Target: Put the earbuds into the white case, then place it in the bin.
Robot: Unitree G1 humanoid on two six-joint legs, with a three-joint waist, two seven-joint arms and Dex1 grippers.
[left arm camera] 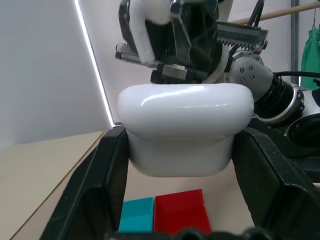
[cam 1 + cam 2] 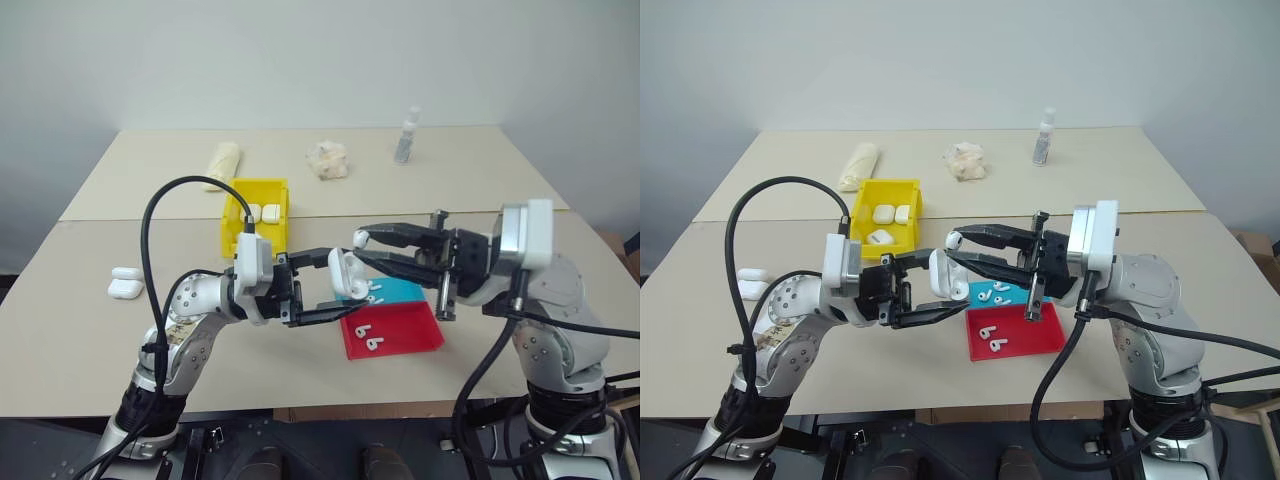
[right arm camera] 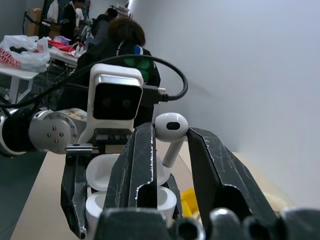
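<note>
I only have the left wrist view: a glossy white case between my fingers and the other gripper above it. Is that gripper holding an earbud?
Observer: Yes. The right gripper pinches one tiny glossy white stemmed earbud between its fingers, right above the small white hinged case held by the left gripper.
Operator: Is the case lid open?
Observer: It is, in the right wrist view, the sockets facing the earbud.
Operator: More earbuds left?
Observer: Two lie in the shallow red tray, more in the shallow blue tray.
Operator: And the bin?
Observer: The bright yellow plastic bin already holds white cases.
</note>
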